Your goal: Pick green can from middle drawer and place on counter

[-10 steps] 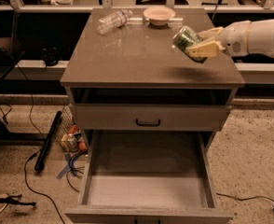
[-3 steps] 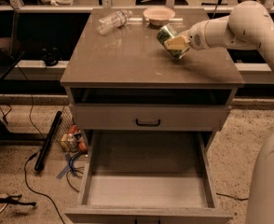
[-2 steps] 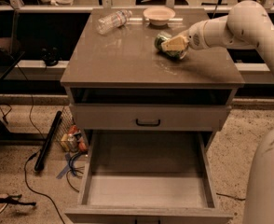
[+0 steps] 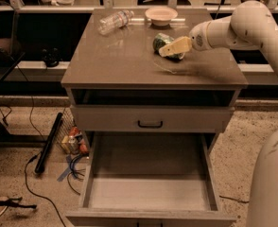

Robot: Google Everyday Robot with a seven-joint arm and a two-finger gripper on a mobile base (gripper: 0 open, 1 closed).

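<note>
1. The small shiny green metal can [image 4: 161, 41] sits low at the rear right of the large glossy grey-brown tabletop [image 4: 115, 65], just in front of the shallow pale round bowl [image 4: 161, 15]. It is tilted and appears to touch the surface.
2. The pale two-finger gripper [image 4: 174, 47] is in front of the bowl and slightly to its right. Its jaws are wide open, no longer gripping the can.
3. Change: a few seconds ago the can hung in the air, well to the right of the bowl, out near the tabletop's edge. It has since been carried in toward the bowl and lowered.
4. My judgement: the carry is done, so what remains is to move clear. A tilted can may roll now that it is freed.
5. A clear plastic bottle [image 4: 114, 21] lies on its side to the left of the bowl.
6. The wide grey wooden middle drawer [image 4: 148, 193], far below and in front of the bowl, stands open and holds nothing.
</note>
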